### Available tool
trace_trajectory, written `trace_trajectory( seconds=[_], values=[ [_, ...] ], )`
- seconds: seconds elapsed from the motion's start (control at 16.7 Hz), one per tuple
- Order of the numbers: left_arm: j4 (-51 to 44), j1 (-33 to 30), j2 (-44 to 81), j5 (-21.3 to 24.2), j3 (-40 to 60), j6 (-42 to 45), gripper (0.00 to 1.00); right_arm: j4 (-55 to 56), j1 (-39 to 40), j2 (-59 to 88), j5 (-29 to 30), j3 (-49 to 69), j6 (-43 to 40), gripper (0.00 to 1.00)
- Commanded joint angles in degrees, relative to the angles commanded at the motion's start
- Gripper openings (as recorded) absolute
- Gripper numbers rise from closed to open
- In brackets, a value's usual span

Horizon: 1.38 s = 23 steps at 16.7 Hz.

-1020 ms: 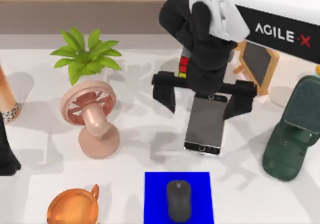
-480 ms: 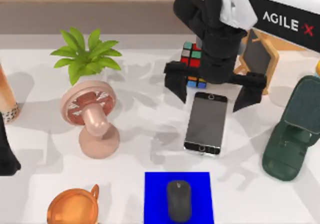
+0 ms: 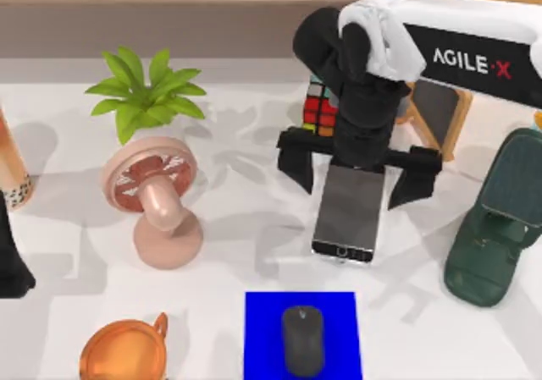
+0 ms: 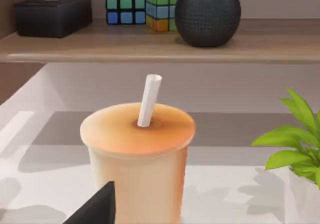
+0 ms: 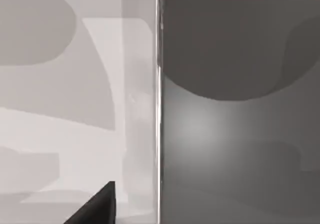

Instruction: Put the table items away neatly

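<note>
The smartphone point(image 3: 345, 215), grey screen and silver frame, lies flat on the white table right of centre. My right gripper point(image 3: 354, 170) hangs open over its far end, one black finger on each side of the phone and apart from it. The right wrist view looks straight down on the phone's screen point(image 5: 235, 109), with one fingertip point(image 5: 95, 208) beside its long edge. The black mouse point(image 3: 302, 339) rests on a blue mat point(image 3: 261, 316) at the front edge. My left arm point(image 3: 10, 266) stays parked at the far left, its fingertip point(image 4: 97, 209) open beside a milk tea cup point(image 4: 137, 154).
A puzzle cube point(image 3: 318, 109) and a small easel board point(image 3: 440, 109) stand just behind the right gripper. A dark green phone stand point(image 3: 495, 228) is at the right, a pink fan point(image 3: 157, 195) and a plant point(image 3: 144, 88) at the left, an orange cup point(image 3: 123, 353) at front left.
The right gripper drew back toward the puzzle cube half a second ago and has now come forward again over the phone's far end. Phone and mouse have not moved.
</note>
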Motion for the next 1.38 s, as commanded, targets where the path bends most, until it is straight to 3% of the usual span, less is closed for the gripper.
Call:
trace_trajectory(
  seconds=[0.42, 1.2, 1.38],
  values=[
    [0.0, 0.0, 0.0, 0.0, 0.0, 0.0, 1.0, 4.8, 0.0, 2.14, 0.12, -2.98, 0.18, 1.0],
    [0.0, 0.0, 0.0, 0.0, 0.0, 0.0, 1.0, 4.8, 0.0, 2.14, 0.12, -2.98, 0.18, 0.02],
    [0.0, 0.0, 0.0, 0.0, 0.0, 0.0, 1.0, 4.8, 0.0, 2.14, 0.12, -2.98, 0.18, 0.0]
  ],
)
